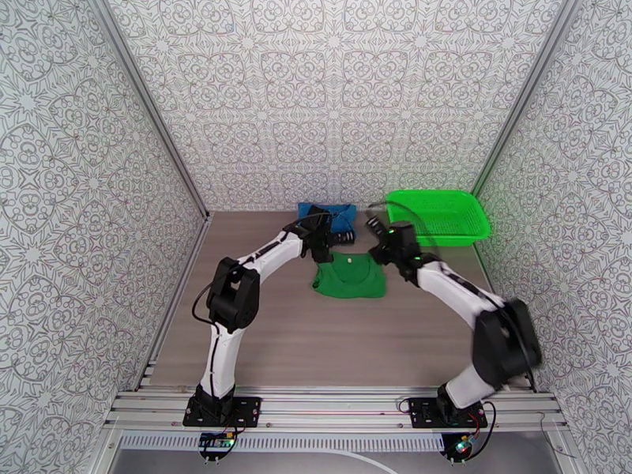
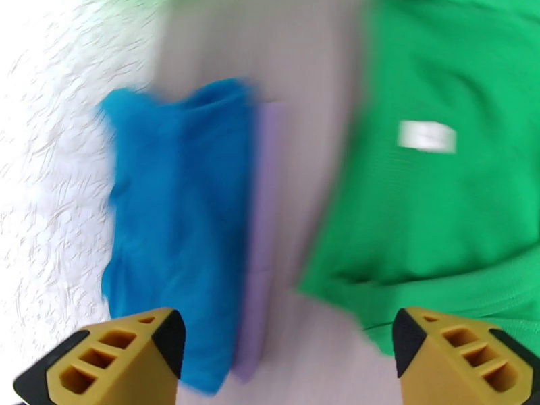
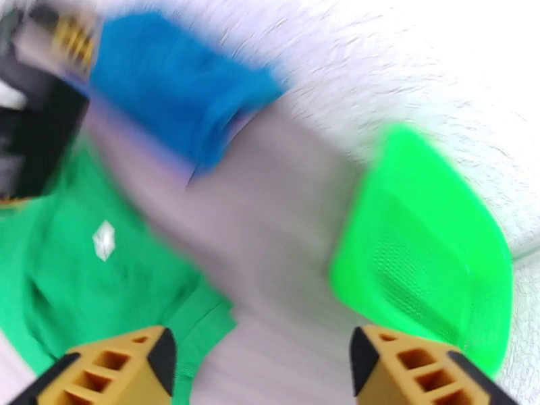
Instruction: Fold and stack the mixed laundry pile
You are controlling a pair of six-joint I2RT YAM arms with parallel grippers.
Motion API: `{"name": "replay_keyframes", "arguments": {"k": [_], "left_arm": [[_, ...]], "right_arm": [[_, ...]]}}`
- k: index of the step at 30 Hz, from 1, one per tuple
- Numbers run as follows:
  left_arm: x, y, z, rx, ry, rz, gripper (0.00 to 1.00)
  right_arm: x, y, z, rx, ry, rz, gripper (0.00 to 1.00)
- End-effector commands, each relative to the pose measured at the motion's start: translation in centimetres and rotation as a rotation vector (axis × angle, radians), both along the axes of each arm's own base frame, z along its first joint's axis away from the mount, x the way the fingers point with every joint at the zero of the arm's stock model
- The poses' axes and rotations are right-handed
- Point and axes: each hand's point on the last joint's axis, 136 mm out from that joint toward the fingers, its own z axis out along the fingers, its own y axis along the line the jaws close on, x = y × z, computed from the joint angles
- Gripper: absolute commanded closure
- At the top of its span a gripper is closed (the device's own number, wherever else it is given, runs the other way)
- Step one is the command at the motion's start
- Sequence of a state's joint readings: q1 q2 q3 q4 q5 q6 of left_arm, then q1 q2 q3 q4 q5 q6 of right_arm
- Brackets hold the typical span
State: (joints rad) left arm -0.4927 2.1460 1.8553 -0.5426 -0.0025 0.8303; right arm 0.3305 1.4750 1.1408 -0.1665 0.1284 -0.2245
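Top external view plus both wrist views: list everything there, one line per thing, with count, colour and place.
green garment: one, green with a small white label, spread on the middle of the table.
blue garment: one, bright blue, at the far edge by the back wall.
lavender garment: one, lavender, a strip showing along the blue garment's edge.
basket: one, bright green mesh, far right of the table.
table: one, grey-brown wood.
walls: three, white with a grey pattern.
left gripper: one, yellow and black fingers, open, above the garments.
right gripper: one, yellow and black fingers, open, between green garment and basket.
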Motion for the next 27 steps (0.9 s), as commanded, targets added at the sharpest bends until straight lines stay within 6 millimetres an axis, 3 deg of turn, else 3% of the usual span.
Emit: {"name": "replay_keyframes", "arguments": {"k": [1, 3, 6, 9, 16, 22, 27], "left_arm": [[-0.5, 3.7, 6.0, -0.266, 0.091, 0.380, 0.17], [-2.1, 3.9, 5.1, -0.374, 0.250, 0.477, 0.20], [-4.7, 2.3, 2.7, -0.612, 0.619, 0.552, 0.34], [-5.6, 1.4, 0.3, -0.774, 0.862, 0.625, 0.39], [-6.9, 2.8, -4.4, -0.725, 0.934, 0.784, 0.37], [-7.8, 2.3, -7.9, -0.670, 1.006, 0.818, 0.36], [-8.7, 3.3, -10.0, -0.548, 0.996, 0.883, 0.34]], "right_arm": [[-3.0, -2.2, -2.1, 0.225, 0.252, -0.227, 0.25], [-4.5, -1.7, -3.8, 0.272, 0.394, -0.253, 0.27], [-6.2, -0.1, -7.2, 0.375, 0.572, -0.274, 0.27], [-6.6, 0.5, -10.4, 0.415, 0.681, -0.326, 0.26], [-5.8, 0.2, -15.6, 0.398, 0.753, -0.410, 0.30], [-5.4, 1.0, -18.9, 0.425, 0.800, -0.413, 0.31], [-5.1, 2.0, -20.9, 0.456, 0.841, -0.399, 0.32]]}}
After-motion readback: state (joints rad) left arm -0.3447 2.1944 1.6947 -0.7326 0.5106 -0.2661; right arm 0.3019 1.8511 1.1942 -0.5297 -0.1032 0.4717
